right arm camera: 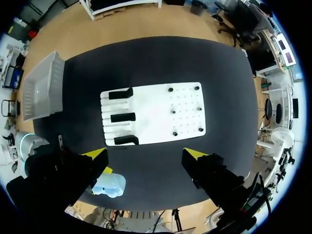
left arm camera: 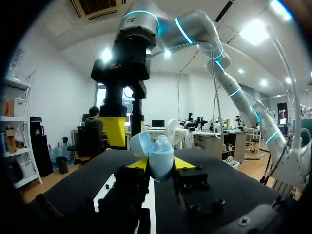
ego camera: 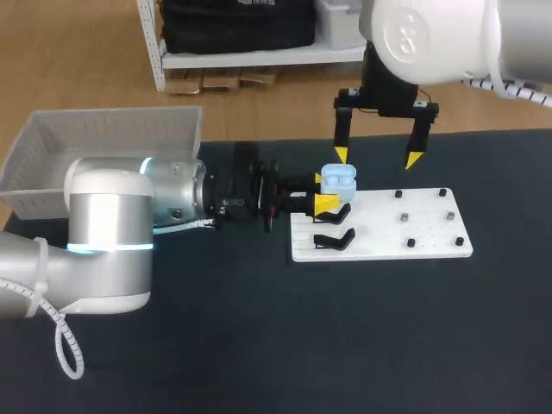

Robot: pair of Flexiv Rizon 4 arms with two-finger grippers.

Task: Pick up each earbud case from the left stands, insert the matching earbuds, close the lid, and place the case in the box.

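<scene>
so, quick status from the remote seat. my left claw is clamped on the light blue earbud case, one yellow tip on either side, and the lid is flipped open. the case sits right between its fingers, lifted clear over the stand end of the white board. my right claw is released, fingers spread wide with nothing in them, hanging above the case. from its own camera the case is off beside one finger and lower down, not between the two.

progress-wise i'd call this partway. one case is picked up with the lid open, so shutting the lid is the next step. both buds are already in the case.

the little dark bits on the board ahead of my left claw, past the case, are just pegs.

the black stands all look bare from the right wrist camera. this is the only case i can find, so i won't guess how many rounds remain.

no case shows in the white box, which sits back behind my left claw, alongside that arm. so what's left as i read it: lid shut, case into the box.
</scene>
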